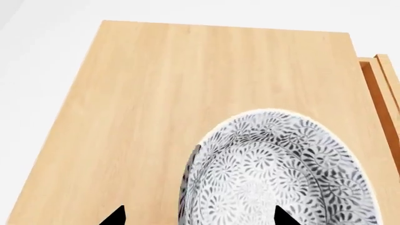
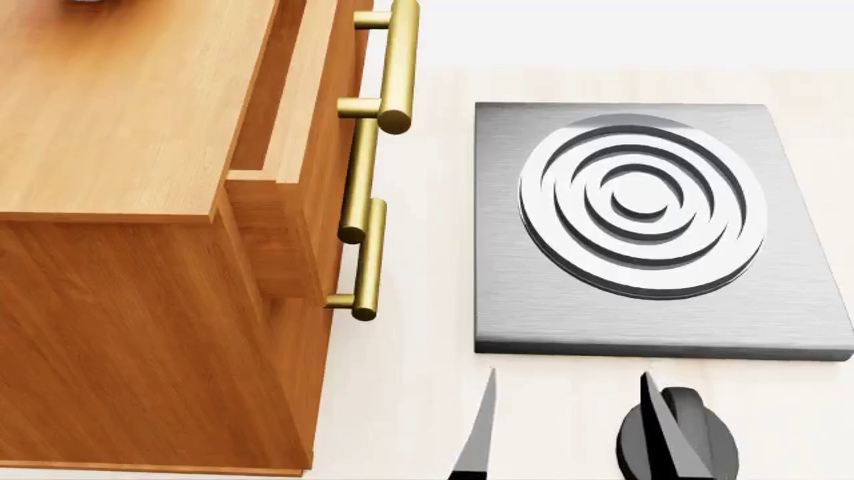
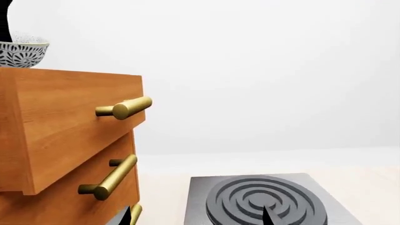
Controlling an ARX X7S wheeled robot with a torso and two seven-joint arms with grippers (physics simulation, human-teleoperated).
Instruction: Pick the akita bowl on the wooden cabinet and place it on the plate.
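Observation:
The akita bowl [image 1: 281, 173], white with a dense dark floral pattern, stands on the wooden cabinet [image 1: 156, 93]. My left gripper [image 1: 200, 218] is open and straddles the bowl's left wall, one fingertip over the inside and the other over bare wood. In the right wrist view the bowl [image 3: 18, 54] shows at the cabinet's [image 3: 62, 117] top edge, with a dark part of the left arm just above it. My right gripper [image 2: 567, 400] is open and holds nothing, low in front of the cabinet [image 2: 120, 120]. The plate is out of view.
A grey stove slab with a ringed burner [image 2: 641, 200] lies on the pale counter right of the cabinet. Brass bar handles [image 2: 380, 60] stick out from the drawers toward the stove. In the right wrist view the burner [image 3: 262, 199] sits just beyond my right gripper [image 3: 198, 216].

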